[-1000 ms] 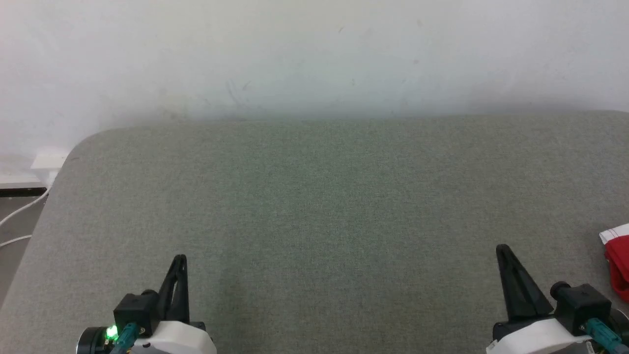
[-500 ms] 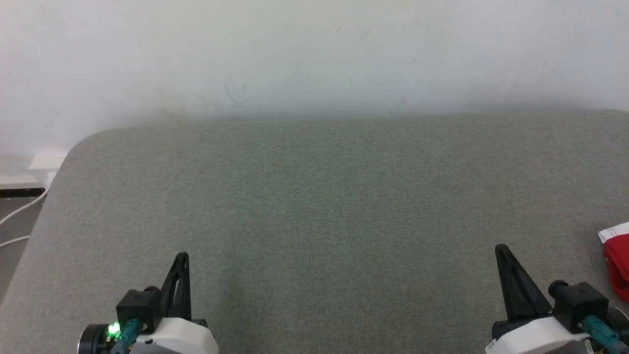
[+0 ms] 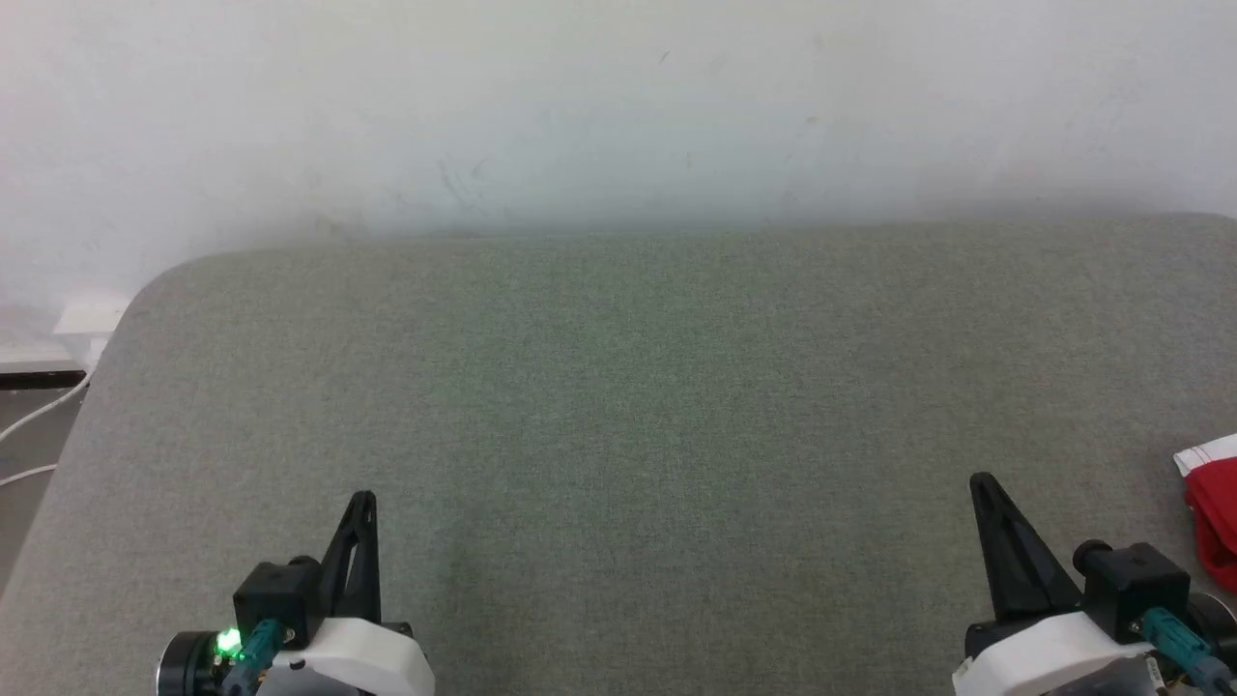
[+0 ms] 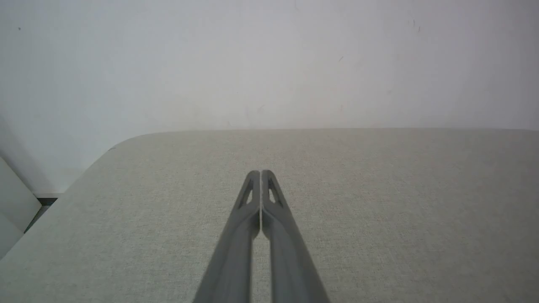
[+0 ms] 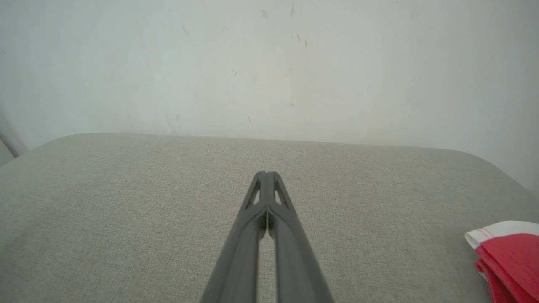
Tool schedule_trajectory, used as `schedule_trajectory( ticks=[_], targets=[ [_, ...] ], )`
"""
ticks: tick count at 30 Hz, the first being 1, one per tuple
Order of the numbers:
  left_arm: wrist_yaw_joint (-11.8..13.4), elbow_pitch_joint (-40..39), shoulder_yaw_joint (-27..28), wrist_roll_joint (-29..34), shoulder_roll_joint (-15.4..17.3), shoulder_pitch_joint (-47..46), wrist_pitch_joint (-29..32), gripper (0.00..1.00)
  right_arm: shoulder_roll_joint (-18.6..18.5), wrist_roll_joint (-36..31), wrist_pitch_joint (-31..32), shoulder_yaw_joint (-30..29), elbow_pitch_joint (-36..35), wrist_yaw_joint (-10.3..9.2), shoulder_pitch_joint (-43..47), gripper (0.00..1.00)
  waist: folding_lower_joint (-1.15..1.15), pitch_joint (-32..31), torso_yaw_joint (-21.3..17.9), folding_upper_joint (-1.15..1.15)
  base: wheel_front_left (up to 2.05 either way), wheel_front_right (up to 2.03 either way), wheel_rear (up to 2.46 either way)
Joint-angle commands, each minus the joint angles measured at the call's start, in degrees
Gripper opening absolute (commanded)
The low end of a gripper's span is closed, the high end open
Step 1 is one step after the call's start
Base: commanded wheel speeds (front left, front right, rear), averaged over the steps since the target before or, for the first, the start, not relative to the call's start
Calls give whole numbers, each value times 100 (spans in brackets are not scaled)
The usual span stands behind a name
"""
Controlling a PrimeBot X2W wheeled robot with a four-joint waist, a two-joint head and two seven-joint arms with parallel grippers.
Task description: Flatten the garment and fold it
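Observation:
A corner of the garment (image 3: pixel 1213 507), bright red with a white trim edge, lies on the grey-green padded table (image 3: pixel 628 387) at the far right edge of the head view, cut off by the frame. In the right wrist view the garment (image 5: pixel 509 252) shows at the lower right, bunched. My right gripper (image 3: pixel 981 481) is shut and empty, to the left of the garment and apart from it; its tips meet (image 5: pixel 266 173). My left gripper (image 3: pixel 362 498) is shut and empty at the lower left, with its fingers pressed together (image 4: pixel 261 172) over bare table.
A white wall (image 3: pixel 618 106) stands right behind the table's far edge. The table's rounded left corner (image 3: pixel 145 290) drops off to a floor with a white socket box (image 3: pixel 92 319) and white cables (image 3: pixel 39 416).
My left gripper has crept slightly forward; the whole picture has also shifted a little. The garment lies as before.

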Motion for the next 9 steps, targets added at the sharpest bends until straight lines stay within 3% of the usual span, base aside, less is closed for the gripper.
schedule_trajectory(
  ticks=[1,9],
  targets=[
    [-40,-59,38,78,-22,-46,35,0,8,-53,31,5,13,-1,-106,0,0,1,-2,0,0,0,0],
    [-59,-134,69,144,-63,-58,128,0,9,-89,83,10,21,-2,-159,0,0,5,-13,0,0,0,0]
  ],
)
